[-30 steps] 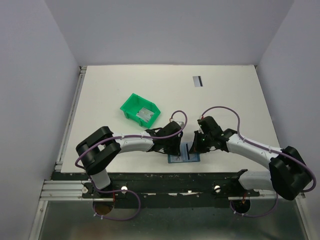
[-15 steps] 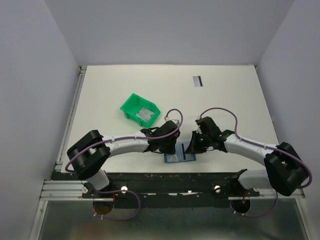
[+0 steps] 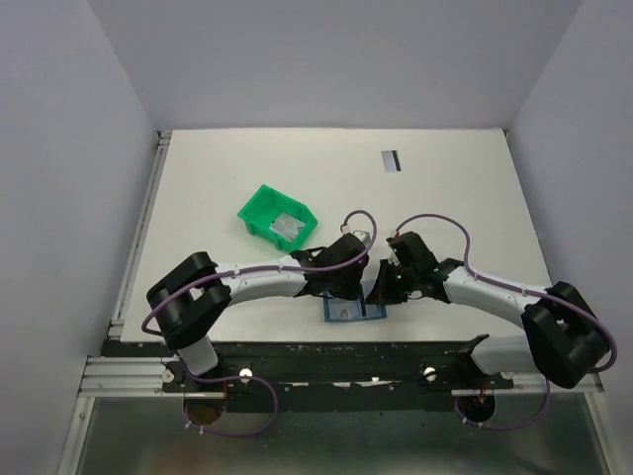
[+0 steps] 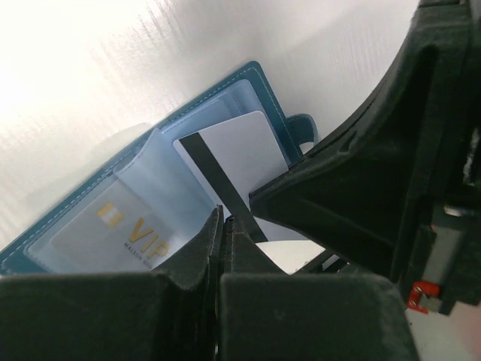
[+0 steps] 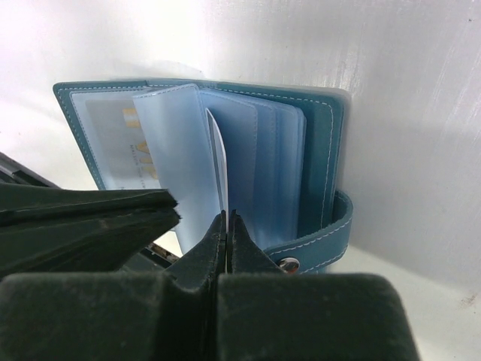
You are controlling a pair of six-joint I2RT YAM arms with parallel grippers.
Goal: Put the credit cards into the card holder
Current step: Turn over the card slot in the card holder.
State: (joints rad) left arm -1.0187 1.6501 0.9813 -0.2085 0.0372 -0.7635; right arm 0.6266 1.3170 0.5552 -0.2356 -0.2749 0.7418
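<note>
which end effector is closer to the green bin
Left. The left end effector is just near-right of the green bin; the right end effector, gripping a credit card, is further right.

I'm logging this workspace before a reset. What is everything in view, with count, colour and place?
slate-blue folding wallet: one, blue with clear sleeves, lying open at the table's near edge
held striped card: one, grey-white with a dark stripe, over the open wallet
VIP card: one, pale with gold lettering, inside a wallet sleeve
loose striped card: one, grey-white with a dark stripe, alone on the far table
green plastic bin: one, left of centre
silvery cards: count unclear, in the bin
white table: one
left gripper: black, shut, at a clear sleeve
right gripper: black, shut on the held striped card
</note>
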